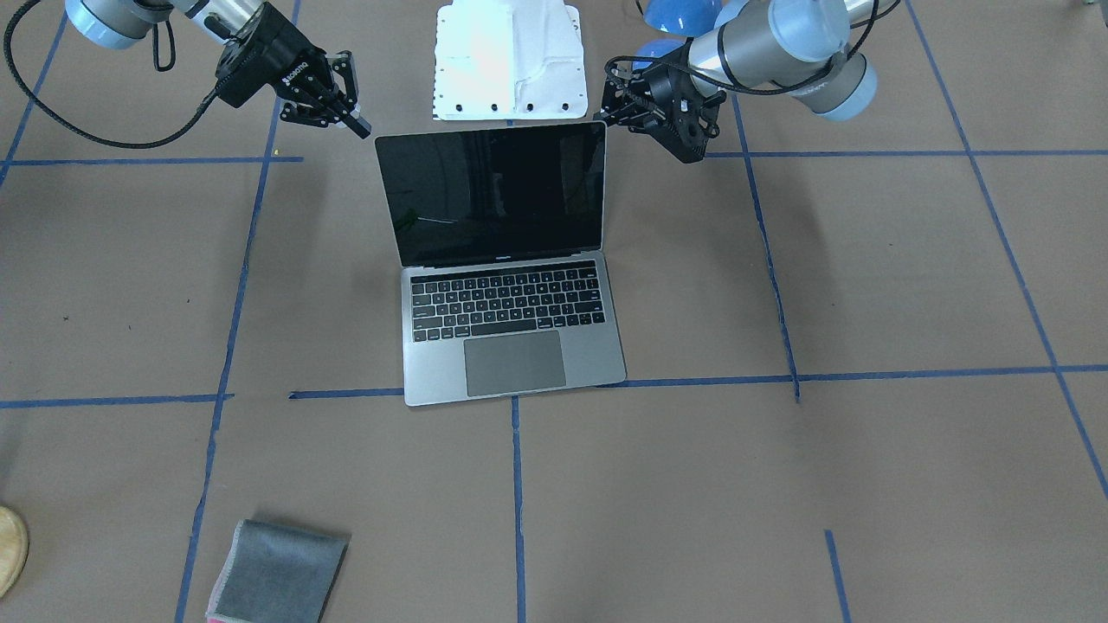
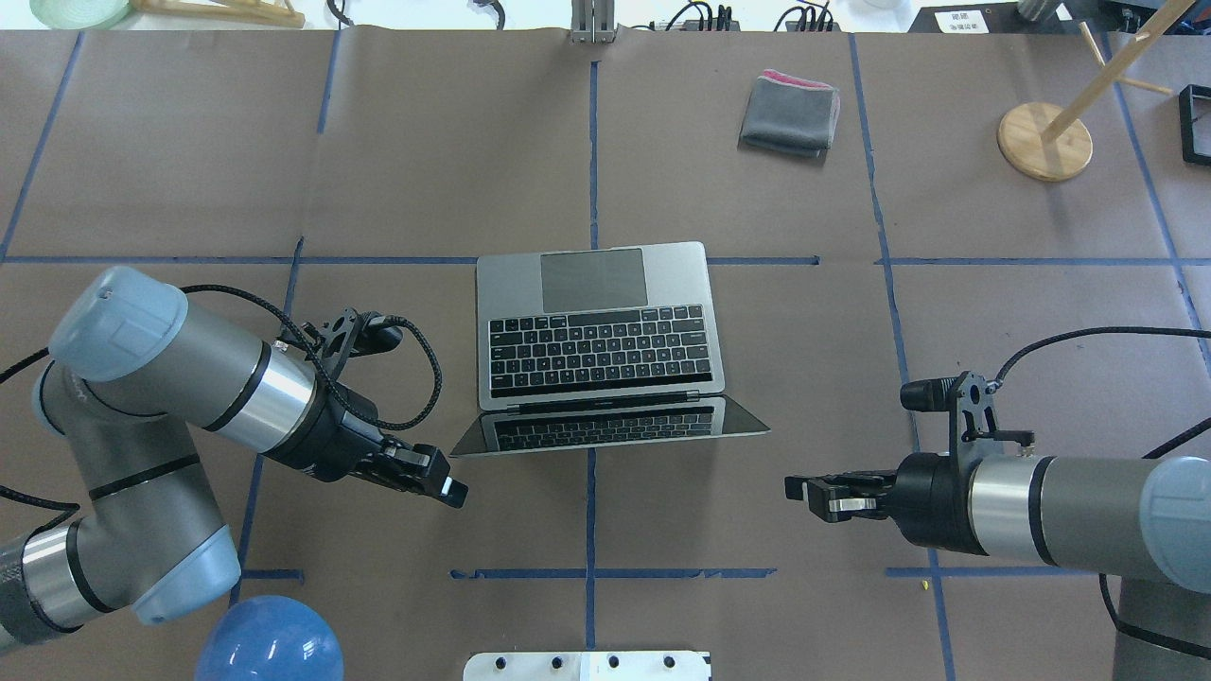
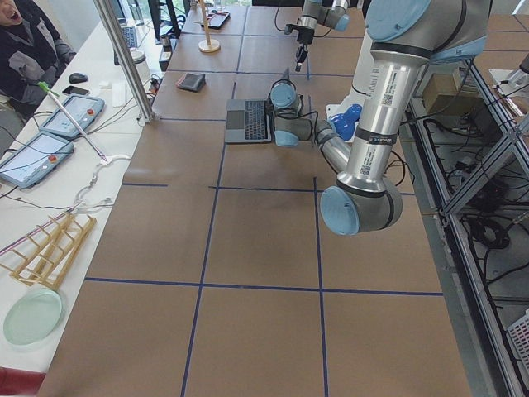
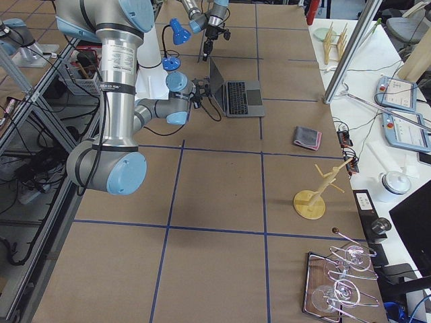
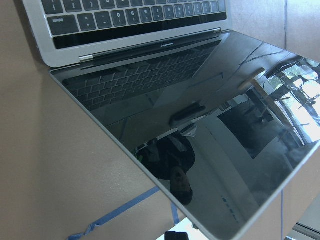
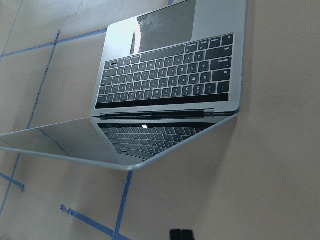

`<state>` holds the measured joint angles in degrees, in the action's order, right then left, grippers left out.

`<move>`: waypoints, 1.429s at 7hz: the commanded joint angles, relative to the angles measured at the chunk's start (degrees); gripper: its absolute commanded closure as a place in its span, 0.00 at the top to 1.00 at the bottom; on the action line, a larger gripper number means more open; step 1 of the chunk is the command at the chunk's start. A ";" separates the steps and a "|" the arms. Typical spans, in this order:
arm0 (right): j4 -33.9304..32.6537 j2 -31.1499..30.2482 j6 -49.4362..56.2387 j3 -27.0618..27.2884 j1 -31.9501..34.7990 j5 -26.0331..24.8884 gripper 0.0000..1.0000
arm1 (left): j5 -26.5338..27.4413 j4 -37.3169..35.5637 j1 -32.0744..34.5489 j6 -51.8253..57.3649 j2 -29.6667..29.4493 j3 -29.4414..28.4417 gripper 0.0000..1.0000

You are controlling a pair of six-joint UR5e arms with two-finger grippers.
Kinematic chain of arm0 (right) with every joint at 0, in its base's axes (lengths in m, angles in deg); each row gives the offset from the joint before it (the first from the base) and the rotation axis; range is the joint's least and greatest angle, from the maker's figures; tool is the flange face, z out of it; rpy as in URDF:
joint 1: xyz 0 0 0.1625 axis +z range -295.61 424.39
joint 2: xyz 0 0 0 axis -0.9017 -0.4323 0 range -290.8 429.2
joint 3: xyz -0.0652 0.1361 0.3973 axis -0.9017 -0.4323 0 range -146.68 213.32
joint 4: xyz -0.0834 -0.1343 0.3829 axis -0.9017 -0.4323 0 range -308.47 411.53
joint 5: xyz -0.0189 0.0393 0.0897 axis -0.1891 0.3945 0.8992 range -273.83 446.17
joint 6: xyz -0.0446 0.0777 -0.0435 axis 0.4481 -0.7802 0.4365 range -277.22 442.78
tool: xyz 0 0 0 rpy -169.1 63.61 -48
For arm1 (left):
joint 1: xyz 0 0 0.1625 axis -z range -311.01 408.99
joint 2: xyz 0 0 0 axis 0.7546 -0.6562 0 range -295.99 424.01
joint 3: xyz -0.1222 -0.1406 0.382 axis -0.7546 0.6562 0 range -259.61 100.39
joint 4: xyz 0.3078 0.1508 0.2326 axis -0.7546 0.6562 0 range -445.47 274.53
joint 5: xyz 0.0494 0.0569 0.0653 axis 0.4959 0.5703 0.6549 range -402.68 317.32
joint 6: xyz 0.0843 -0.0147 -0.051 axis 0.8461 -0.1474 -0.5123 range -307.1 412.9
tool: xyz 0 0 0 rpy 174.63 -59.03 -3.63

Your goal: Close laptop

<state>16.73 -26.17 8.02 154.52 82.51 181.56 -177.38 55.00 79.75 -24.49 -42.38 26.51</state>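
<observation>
The laptop [image 2: 601,326] sits open in the middle of the worktop [image 2: 189,170], keyboard flat and trackpad on the far side from the robot. Its hinge runs left to right. The lid [image 2: 605,430] leans back past upright toward the robot, dark screen facing up and away.

Both arms wait on the robot's side of that lid, 1 at each top corner. The left tool [image 2: 452,489] lies just beside the lid's left corner and the right tool [image 2: 799,492] just beside the right corner. Each points inward at the lid edge, the right slightly forward and the left slightly back toward the robot. I'd call them about even, the left perhaps a touch nearer. Both look pressed together, pinching nothing; each wrist camera shows only 1 small black tip at its bottom edge.

To my eye nothing of the closing is done yet. The lid has to swing away from the robot and down over the keys, so a push from behind, where the tools already are, suits it. A push at 1 corner alone may twist the base on the paper.

I can't tell whether either tip touches the lid's rim. The lid's back is out of sight. In the 2 end views the laptop is small and partly behind the arms.

A folded grey cloth [image 2: 788,115] lies well apart, far right.
</observation>
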 commanded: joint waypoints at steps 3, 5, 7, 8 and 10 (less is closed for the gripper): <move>-0.44 0.98 -0.04 -0.17 2.43 -0.64 0.00 | 0.05 -0.02 0.96 0.05 0.04 1.37 0.02; -4.99 4.65 -0.04 -0.26 4.46 -0.64 0.00 | 2.14 -0.02 0.97 -0.04 -0.05 1.37 0.02; -7.03 6.95 -0.04 -0.26 4.82 -0.64 0.00 | 3.74 -0.02 1.05 -0.04 -0.05 1.19 0.02; -7.04 6.96 -0.04 -0.26 4.82 -0.64 0.00 | 4.26 0.06 1.23 -0.04 -0.05 1.28 0.02; -7.04 7.04 -0.04 -0.26 5.52 -0.47 0.00 | 4.27 -0.02 2.28 -0.04 -0.13 1.19 0.02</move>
<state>9.70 -19.19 7.98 154.26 87.65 180.95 -173.20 55.04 81.42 -24.53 -42.46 27.73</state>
